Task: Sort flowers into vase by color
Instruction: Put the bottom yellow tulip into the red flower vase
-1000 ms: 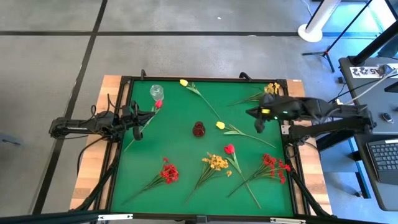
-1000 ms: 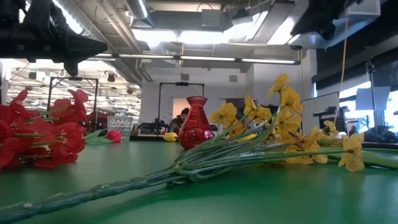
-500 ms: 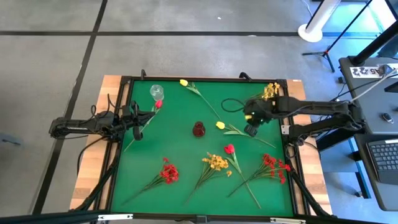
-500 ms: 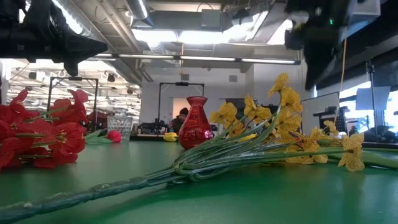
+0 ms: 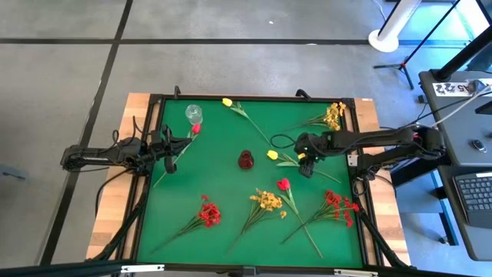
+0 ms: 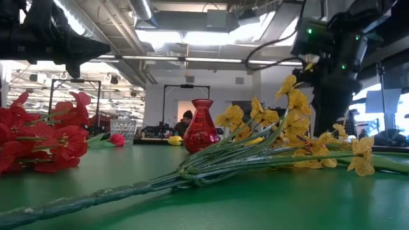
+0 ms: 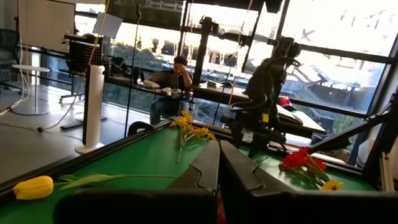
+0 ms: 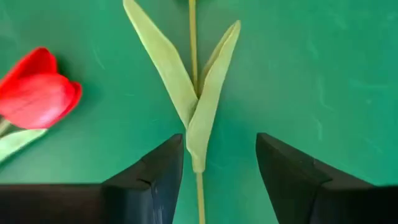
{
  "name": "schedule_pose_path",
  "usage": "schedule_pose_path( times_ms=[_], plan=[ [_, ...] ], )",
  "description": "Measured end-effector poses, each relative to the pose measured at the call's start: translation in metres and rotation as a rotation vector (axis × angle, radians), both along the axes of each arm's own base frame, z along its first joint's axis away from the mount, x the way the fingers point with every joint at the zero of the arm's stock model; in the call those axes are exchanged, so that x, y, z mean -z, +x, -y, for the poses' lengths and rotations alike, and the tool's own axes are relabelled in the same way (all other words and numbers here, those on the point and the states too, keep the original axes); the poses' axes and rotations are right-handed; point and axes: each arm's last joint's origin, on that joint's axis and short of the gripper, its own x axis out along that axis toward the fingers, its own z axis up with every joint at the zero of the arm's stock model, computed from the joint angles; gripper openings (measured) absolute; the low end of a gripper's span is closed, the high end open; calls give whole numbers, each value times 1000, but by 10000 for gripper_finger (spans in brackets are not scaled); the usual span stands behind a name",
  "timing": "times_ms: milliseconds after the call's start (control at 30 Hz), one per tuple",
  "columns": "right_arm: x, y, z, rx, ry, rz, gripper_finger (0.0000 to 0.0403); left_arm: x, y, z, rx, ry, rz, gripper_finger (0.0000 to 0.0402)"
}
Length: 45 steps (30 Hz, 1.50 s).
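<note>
My right gripper (image 5: 306, 165) (image 8: 217, 152) hangs open just above the green table, fingers pointing down. Its fingers stand on either side of the leafy stem (image 8: 196, 118) of a yellow tulip (image 5: 272, 155) lying flat right of the red vase (image 5: 246, 160). A red tulip (image 8: 37, 87) (image 5: 283, 184) lies just nearer. My left gripper (image 5: 170, 156) (image 7: 219, 180) waits shut at the left edge, over the stem of another red tulip (image 5: 197, 128). A clear glass vase (image 5: 193, 113) stands at the far left.
Another yellow tulip (image 5: 227, 101) lies at the far edge and a yellow spray (image 5: 336, 112) at the far right. Along the near side lie a red spray (image 5: 208, 213), a yellow spray (image 5: 268, 200) and another red spray (image 5: 338, 204). A raised black rim (image 5: 254, 96) frames the table.
My right gripper has come down over the yellow tulip's stem, and its fingers have opened. The flowers and vases have stayed where they were.
</note>
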Motion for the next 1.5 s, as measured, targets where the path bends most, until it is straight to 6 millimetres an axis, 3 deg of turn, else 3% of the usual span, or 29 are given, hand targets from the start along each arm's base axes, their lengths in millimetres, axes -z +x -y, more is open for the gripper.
schedule_pose_path(
  times_ms=[267,567,700,833,1033,1133,1233,1400,1500],
  plan=[
    [18,10,1,-94,6,-5,198,0,0,0,0,0,0,0],
    [40,16,3,-113,-26,-124,189,0,0,0,-1,0,0,0],
    [38,17,3,-127,-41,-122,129,0,0,0,0,0,-1,0],
    [28,19,4,-121,-63,-96,28,0,0,0,0,0,0,0],
    [-9,29,8,-80,-157,-12,20,0,0,0,0,0,0,0],
    [-38,31,11,-43,-233,66,7,0,0,0,0,0,0,0],
    [-73,33,12,18,-307,285,9,0,0,0,-1,0,0,0],
    [-131,31,9,2,-330,827,5,0,0,0,0,0,0,0],
    [-150,31,6,-72,-320,1143,3,0,0,0,0,0,0,0]
  ],
)
